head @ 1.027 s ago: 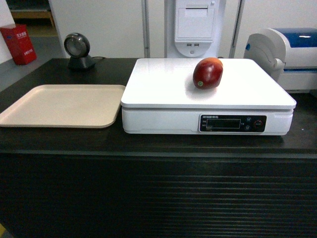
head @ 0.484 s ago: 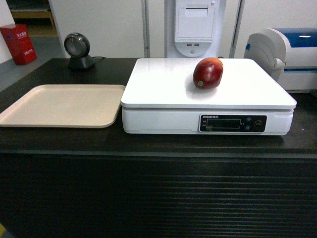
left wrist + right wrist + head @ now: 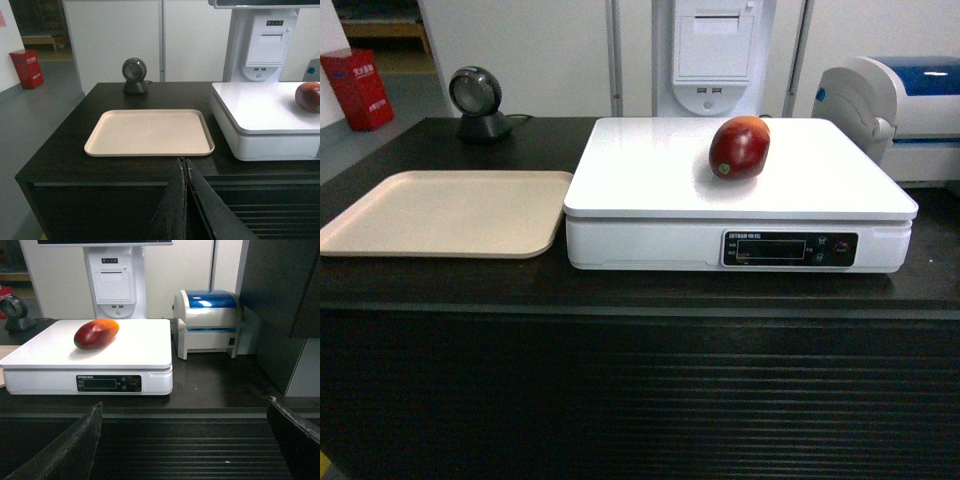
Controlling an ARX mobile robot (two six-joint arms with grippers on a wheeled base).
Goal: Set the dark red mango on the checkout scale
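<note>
The dark red mango lies on its side on the white scale, near the platform's middle, toward the back; it also shows as the mango and at the frame edge as the mango. The scale stands on the dark checkout counter with its ribbed front. My left gripper is shut with nothing in it, held in front of the counter edge. My right gripper is wide open and empty, low before the ribbed front. Neither gripper shows in the head view.
A beige tray lies left of the scale. A round black scanner stands at the back left, a white receipt printer behind the scale, and a blue-and-white label printer to its right. A red box sits on the floor far left.
</note>
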